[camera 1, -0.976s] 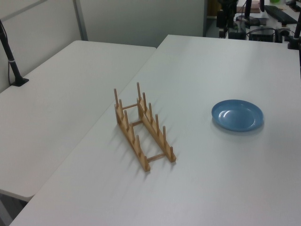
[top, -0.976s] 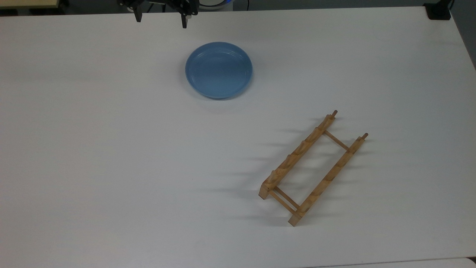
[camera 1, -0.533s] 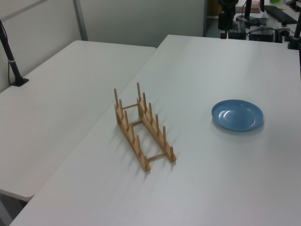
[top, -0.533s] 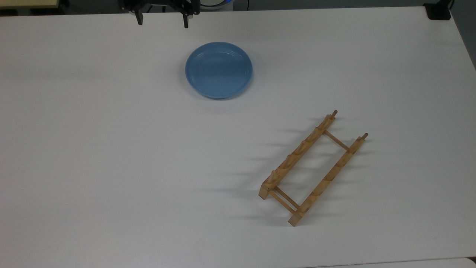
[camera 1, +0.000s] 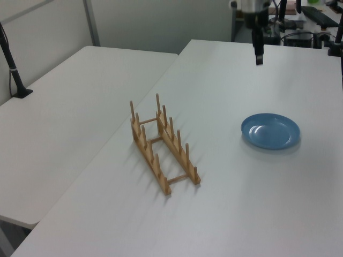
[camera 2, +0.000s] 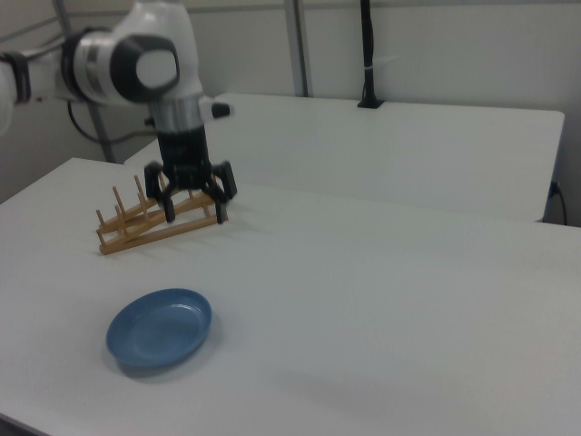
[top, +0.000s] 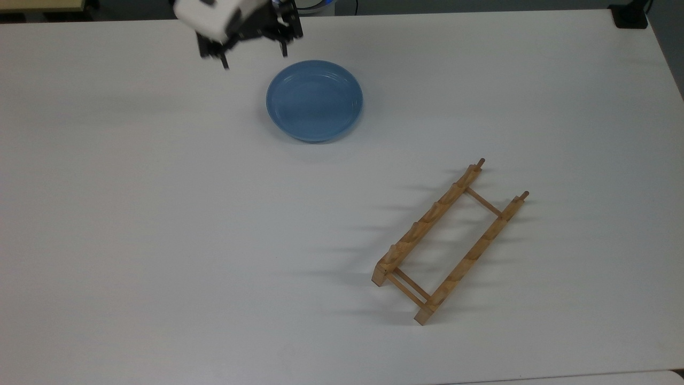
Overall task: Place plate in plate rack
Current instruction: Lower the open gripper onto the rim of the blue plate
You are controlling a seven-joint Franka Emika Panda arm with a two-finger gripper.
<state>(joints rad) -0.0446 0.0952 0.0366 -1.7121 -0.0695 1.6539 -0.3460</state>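
The light-blue plate lies flat on the white table, also seen as plate and plate. The wooden plate rack stands empty toward the top view's lower right, well apart from the plate; it also shows as rack and, partly behind my fingers, rack. My gripper hangs open with nothing in it, above the table just off the plate's upper-left rim in the top view. It points straight down as gripper and gripper.
A black clamp base sits at the table's far corner in the top view's upper right. A second white table adjoins on the left view's left, with a black post on it. Desks with equipment stand behind the arm.
My gripper has come down the top view from the table's far edge toward the plate and turned; its white wrist now shows. Plate and rack have not moved.
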